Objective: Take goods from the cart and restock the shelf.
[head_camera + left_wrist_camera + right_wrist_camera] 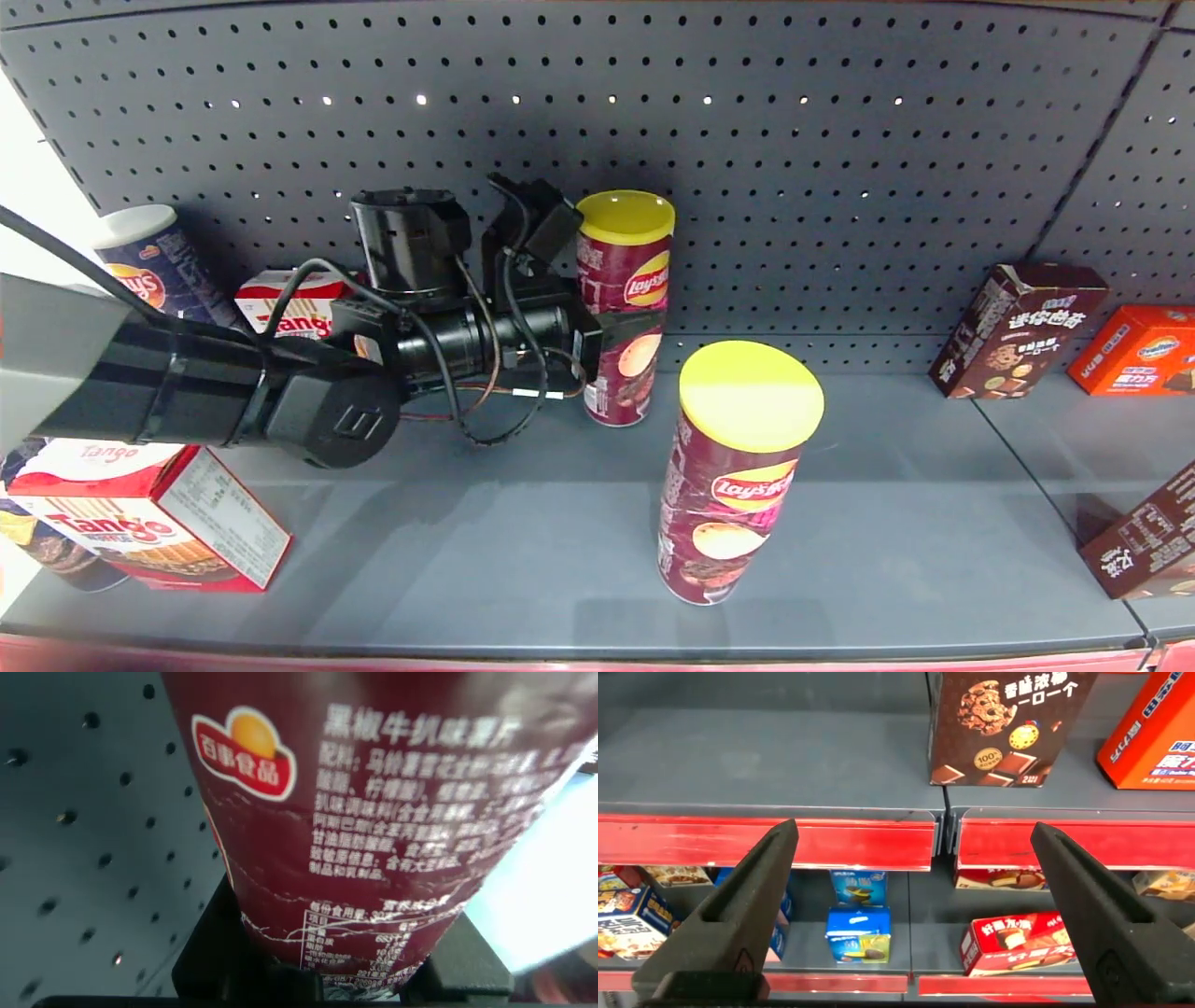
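While gripping a maroon cylindrical chip can with a yellow plastic lid (624, 271) at mid-height in the left gripper (616, 329), holds it upright at the back of the grey metal shelf board (485, 523), just in front of the dark perforated back panel (747, 140). Base contact with the board: cannot tell. In left wrist view, dark fingers (210, 961) pressed against either side of the can's wall.

Second maroon can with yellow lid (738, 467) upright nearer the front edge, to the right of the held one and apart from it.

Right gripper (915, 840) spread wide, nothing between the fingers, facing the red shelf-edge rail (859, 845).

Also noted:
- red-and-white wafer box (159, 523) at front left
- blue chip can with white lid (154, 261) leaning at back left
- brown cookie box (1018, 331) and orange carton (1144, 350) at back right
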### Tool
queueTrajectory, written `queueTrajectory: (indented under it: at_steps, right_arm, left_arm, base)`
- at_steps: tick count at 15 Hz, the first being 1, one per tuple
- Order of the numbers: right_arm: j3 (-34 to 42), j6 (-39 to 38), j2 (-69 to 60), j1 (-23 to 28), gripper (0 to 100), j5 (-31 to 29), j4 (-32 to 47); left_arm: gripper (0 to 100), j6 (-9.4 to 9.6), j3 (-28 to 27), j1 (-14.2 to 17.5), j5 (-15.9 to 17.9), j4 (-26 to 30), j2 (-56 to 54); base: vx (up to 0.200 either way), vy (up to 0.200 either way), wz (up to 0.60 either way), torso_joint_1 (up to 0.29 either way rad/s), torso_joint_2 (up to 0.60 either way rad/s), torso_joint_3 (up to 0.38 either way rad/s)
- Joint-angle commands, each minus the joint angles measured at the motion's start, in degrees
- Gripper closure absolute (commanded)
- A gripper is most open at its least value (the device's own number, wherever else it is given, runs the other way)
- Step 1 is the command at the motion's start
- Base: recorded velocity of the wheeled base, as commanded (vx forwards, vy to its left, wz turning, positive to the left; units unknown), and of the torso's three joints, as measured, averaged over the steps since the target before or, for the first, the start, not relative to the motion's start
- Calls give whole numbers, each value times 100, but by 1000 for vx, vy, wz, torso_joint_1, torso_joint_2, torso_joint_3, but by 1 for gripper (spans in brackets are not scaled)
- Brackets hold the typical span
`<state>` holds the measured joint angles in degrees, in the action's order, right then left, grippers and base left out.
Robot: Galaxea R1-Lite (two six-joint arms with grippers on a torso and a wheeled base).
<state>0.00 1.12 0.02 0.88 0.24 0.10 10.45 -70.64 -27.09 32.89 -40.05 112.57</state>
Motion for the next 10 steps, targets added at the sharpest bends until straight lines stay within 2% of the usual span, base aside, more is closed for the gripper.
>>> queueTrajectory:
  at_steps: [1, 6, 10]
  right_arm:
    - [0, 2, -2, 0, 0, 2, -1]
    - [0, 2, -2, 0, 0, 2, -1]
    - [0, 2, -2, 0, 0, 2, -1]
  left_arm:
    - [100, -8, -169, -51, -2, 6, 231]
    - [100, -60, -292, -192, -11, 6, 398]
    - [100, -254, -362, -200, -11, -12, 521]
  base:
    - [0, 0, 0, 0, 0, 0]
    - [0, 0, 0, 0, 0, 0]
    - [0, 0, 0, 0, 0, 0]
